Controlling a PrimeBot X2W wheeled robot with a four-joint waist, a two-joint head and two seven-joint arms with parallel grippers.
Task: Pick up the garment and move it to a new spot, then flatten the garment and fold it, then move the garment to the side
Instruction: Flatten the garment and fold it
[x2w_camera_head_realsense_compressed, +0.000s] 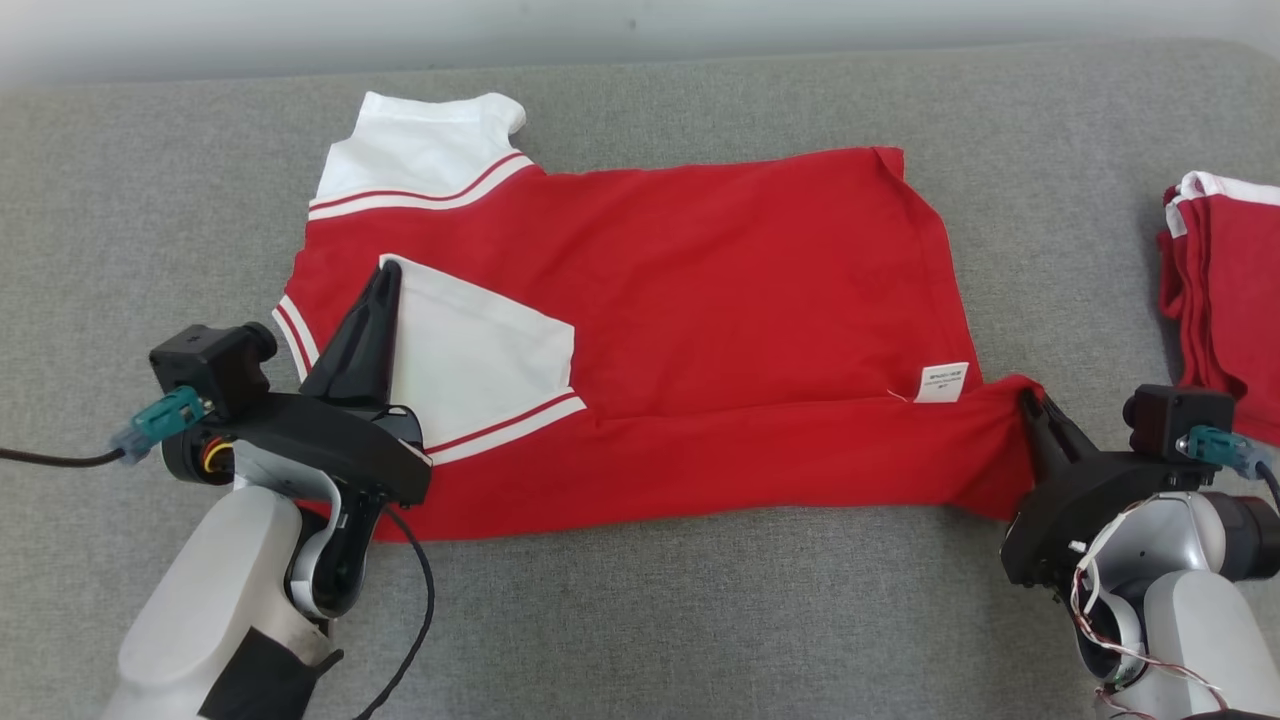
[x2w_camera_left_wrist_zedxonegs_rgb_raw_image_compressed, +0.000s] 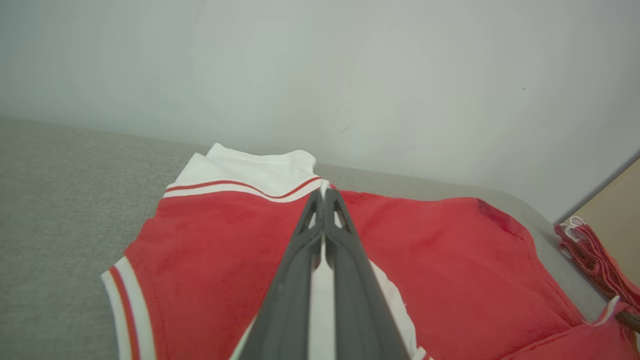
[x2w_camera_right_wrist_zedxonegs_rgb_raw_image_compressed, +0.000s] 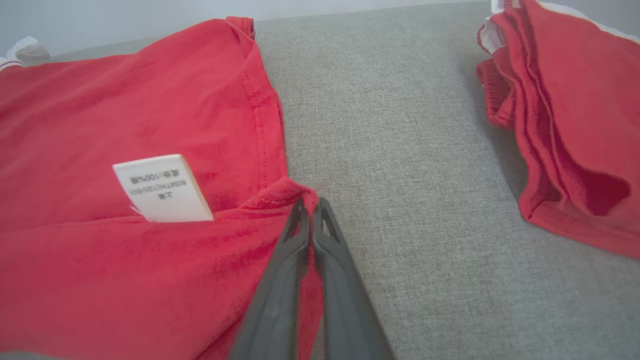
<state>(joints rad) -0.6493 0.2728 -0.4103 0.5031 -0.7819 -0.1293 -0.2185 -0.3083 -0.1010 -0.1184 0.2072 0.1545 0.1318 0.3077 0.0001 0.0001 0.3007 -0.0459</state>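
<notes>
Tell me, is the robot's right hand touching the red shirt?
Touching. The right wrist view shows the right hand closed on the red shirt's corner, with red cloth pinched between its fingers.

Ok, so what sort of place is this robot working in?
Probably an indoor garment-folding station, though little of the room shows. A red and white shirt lies on a grey fabric-covered surface, a pile of folded red garments sits at its right end, and a plain pale wall stands behind.
</notes>
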